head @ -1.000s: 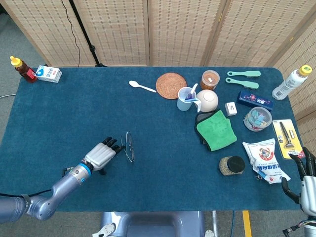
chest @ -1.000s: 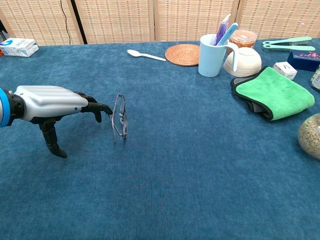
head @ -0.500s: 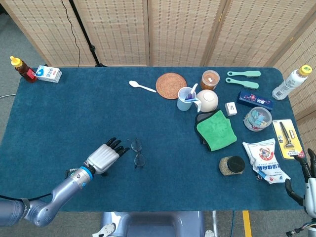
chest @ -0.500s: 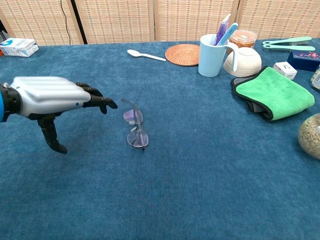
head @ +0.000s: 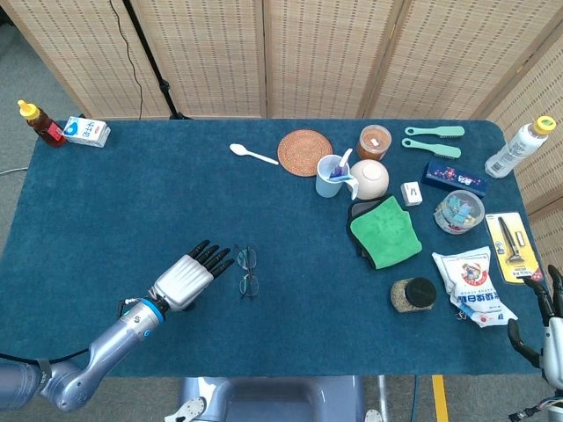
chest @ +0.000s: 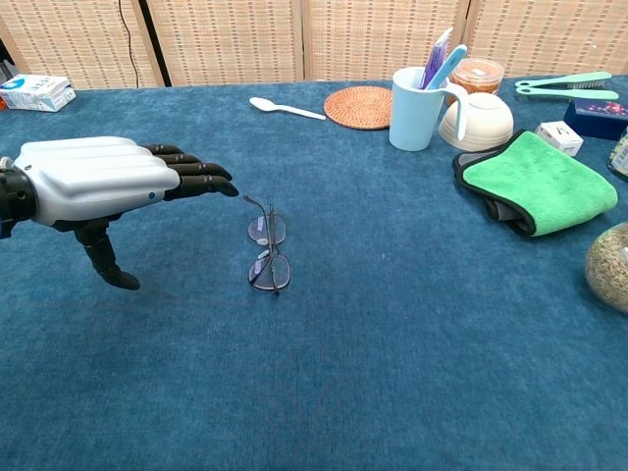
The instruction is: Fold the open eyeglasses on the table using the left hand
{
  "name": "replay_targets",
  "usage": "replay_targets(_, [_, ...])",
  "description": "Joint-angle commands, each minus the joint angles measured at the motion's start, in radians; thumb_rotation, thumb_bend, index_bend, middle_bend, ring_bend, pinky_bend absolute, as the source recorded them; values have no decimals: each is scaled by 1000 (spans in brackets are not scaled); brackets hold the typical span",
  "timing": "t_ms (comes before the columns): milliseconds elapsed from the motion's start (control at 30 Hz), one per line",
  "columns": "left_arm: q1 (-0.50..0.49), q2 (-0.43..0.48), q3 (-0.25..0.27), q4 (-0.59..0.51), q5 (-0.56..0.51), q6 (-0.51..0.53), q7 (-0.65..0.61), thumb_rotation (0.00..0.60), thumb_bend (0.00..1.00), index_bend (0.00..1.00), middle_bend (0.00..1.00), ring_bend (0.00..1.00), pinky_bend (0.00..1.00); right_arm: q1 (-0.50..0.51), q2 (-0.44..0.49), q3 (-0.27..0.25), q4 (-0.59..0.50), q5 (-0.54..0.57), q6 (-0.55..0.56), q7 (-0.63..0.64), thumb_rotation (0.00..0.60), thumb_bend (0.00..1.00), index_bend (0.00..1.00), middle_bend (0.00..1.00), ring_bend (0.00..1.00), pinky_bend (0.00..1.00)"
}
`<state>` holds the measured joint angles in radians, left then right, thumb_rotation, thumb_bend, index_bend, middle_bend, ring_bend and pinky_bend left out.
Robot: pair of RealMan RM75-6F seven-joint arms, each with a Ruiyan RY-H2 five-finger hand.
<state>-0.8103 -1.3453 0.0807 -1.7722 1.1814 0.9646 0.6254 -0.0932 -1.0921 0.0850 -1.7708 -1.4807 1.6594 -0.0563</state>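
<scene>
The eyeglasses [head: 246, 271] [chest: 267, 249] lie flat on the blue table, lenses down against the cloth, a thin temple arm sticking toward the far side. My left hand [head: 187, 278] [chest: 103, 183] hovers just to their left with its fingers stretched out straight toward them and apart, holding nothing; a small gap separates the fingertips from the frame. Its thumb points down toward the cloth. My right hand [head: 547, 309] shows only at the bottom right corner of the head view, fingers spread, off the table's edge.
A green cloth [head: 384, 230] [chest: 538, 182], a light blue cup [head: 332, 176] [chest: 419, 95], a white bowl [head: 369, 178], a woven coaster [head: 304, 151], a white spoon [head: 253, 154], a jar [head: 413, 294] and a snack bag [head: 471, 285] stand to the right and far side.
The eyeglasses, standing on edge against my left fingertips a second ago, have tipped over to the right and now lie flat. My left hand has lifted slightly and straightened its fingers.
</scene>
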Motion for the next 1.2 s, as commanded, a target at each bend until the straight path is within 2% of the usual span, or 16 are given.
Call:
replay_targets(33, [8,-21,-4,20,22,11,-2,570,102,0,0,0,0,-2,0,-1,0,0,2,1,600,426,180,0,0,0])
replay_targets(100, [13,-31,-13,21,28,10,-31,562,103,0,0,0,0,-3,-1,-1,0,0,2,2,600,427,180,0,0,0])
replay_targets(167, [20,-40,-30,9,20,-7,-118,559,103,0,0,0,0,-3,-2,-2,1,1,1,2,600,427,180,0,0,0])
replay_targets(467, [-7,-33,-116,-8,7,-199,-530,519,102,0,0,0,0,-5,0,-1,2,-2,4,6,600,427,180,0,0,0])
replay_targets(767, [-50,-82,-198,78,10,-394,-851,502,102,0,0,0,0,-13,7,1,3,2,13,12,600,427,180,0,0,0])
replay_targets(1200, [-28,-142,-224,180,158,-433,-1166,478,102,0,0,0,0,-12,9,4,7,12,4,15,600,427,181,0,0,0])
